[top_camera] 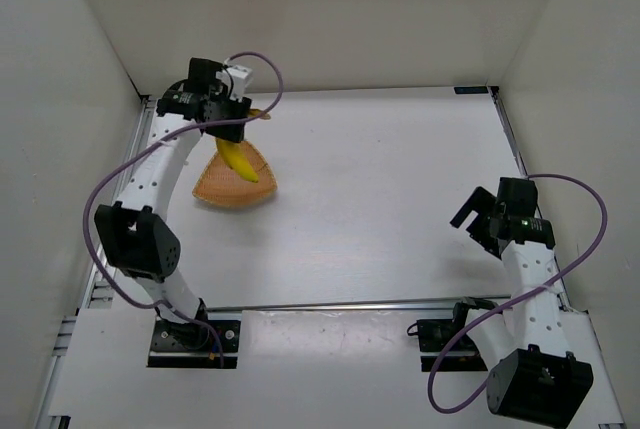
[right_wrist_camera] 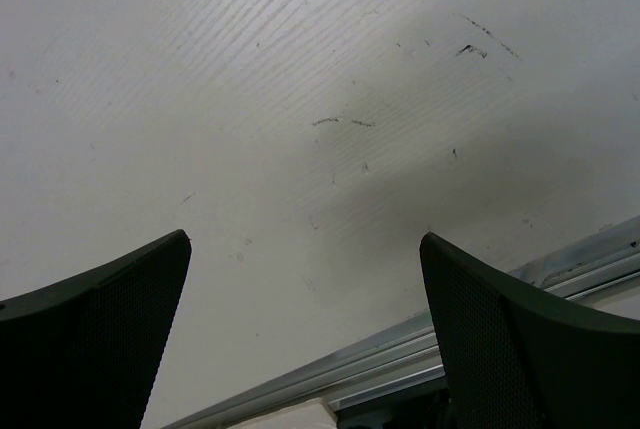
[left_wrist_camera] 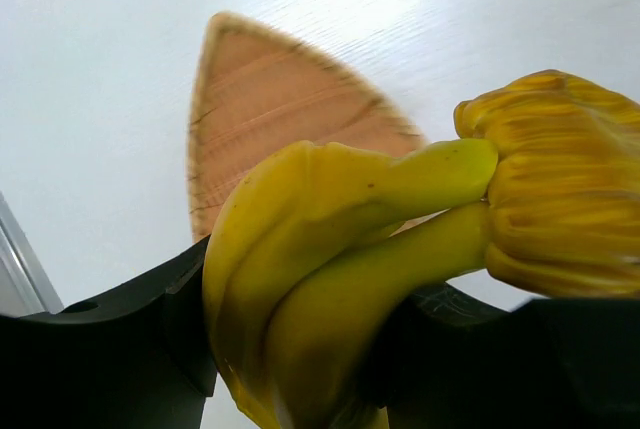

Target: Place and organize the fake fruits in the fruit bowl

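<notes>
Gripping the fake fruits, the left claw is pinched around the bright yellow plastic bananas, at the far side of the fruit bowl. In the left wrist view the black fingers press against both flanks of the bananas, with no gap showing. There the fruit reads as at least two curved bananas joined at a knobbly yellow crown, and the crown sticks out past the claw. From above, the bananas slant over the fruit bowl, with the stem end beyond its far rim and the other end over its woven middle. The pictures do not settle whether that lower end touches the weave or hangs just above it.

The fruit bowl is a shallow orange-tan wicker basket of rounded-triangle shape, and it lies flat on the white surface. No other fruit is visible inside it.

The right claw sits well to the right of the fruit bowl and nearer the arm bases. Its fingers are spread wide and nothing is between them. Under it is only scuffed white surface, along with a metal rail. A purple cable loops along the left arm on the left of the fruit bowl.
</notes>
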Controlling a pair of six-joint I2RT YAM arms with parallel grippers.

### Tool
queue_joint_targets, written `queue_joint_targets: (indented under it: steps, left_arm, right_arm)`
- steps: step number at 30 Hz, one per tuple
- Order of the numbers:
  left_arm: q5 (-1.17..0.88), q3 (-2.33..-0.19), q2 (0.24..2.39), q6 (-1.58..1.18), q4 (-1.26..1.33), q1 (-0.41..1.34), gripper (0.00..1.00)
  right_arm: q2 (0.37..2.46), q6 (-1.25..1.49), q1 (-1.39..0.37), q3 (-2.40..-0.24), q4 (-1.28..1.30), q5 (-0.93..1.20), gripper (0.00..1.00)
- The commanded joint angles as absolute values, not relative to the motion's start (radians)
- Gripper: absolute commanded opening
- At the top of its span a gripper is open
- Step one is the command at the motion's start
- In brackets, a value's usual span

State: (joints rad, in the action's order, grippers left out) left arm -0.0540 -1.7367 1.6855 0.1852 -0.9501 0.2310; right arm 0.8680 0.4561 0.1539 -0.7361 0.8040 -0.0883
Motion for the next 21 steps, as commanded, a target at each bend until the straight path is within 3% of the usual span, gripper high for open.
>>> queue_joint_targets:
  steps: [1, 7, 10, 11, 12, 16, 21]
  left_arm:
    - [-0.081, -1.680, 1.802, 0.216, -0.933, 0.174, 0.15]
    - [-0.063, -1.749, 1.934, 0.207, -0.922, 0.110, 0.19]
    - [-0.031, -1.749, 1.963, 0.207, -0.922, 0.110, 0.37]
    - [-0.020, -1.749, 1.963, 0.207, -0.922, 0.101, 0.46]
    - [-0.009, -1.740, 1.963, 0.207, -0.922, 0.101, 0.67]
    - [0.000, -1.740, 1.928, 0.189, -0.922, 0.092, 1.00]
    - [0.079, -1.784, 1.774, 0.179, -0.951, 0.092, 1.00]
  right_arm:
    - [0.880, 0.456, 0.149, -0.744, 0.781, -0.067, 0.99]
    - [0.881, 0.456, 0.149, -0.762, 0.781, -0.067, 0.99]
    - [0.871, 0.446, 0.149, -0.762, 0.790, -0.078, 0.99]
    - [0.871, 0.446, 0.149, -0.762, 0.799, -0.078, 0.99]
    - [0.871, 0.446, 0.149, -0.762, 0.799, -0.078, 0.99]
    - [0.871, 0.446, 0.149, -0.772, 0.799, -0.078, 0.99]
    - [0.871, 0.446, 0.149, -0.790, 0.799, -0.078, 0.99]
